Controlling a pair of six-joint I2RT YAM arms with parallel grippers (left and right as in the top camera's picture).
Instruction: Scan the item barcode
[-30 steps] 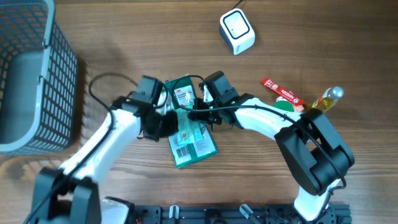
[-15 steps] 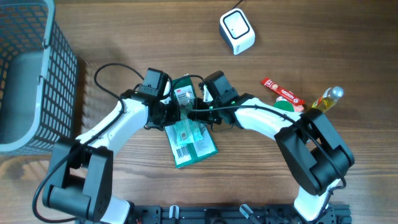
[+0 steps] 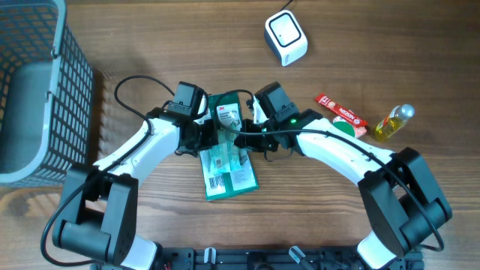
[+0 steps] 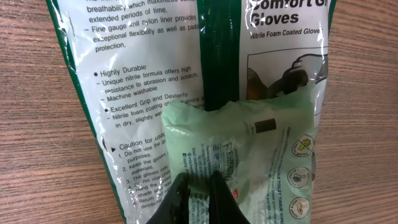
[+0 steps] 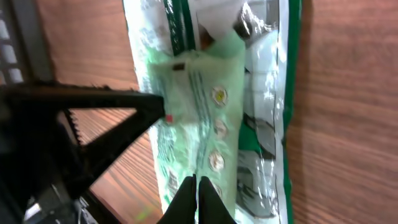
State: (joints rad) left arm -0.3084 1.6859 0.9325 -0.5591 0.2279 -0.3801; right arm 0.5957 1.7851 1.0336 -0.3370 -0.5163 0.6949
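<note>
Brown wood grain runs across the worktop (image 3: 375, 45). The glove pack (image 3: 236, 176) shows green and white with black print, the tissue pack (image 4: 242, 155) pale green. Scanner (image 3: 286, 37) white, basket (image 3: 75, 82) a grey grid, wrapper (image 3: 339, 114) red, bottle (image 3: 394, 124) yellow.

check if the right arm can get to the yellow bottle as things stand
Probably yes: the right arm has its jaws shut on nothing, above the green pack. The way to the bottle looks free.
</note>
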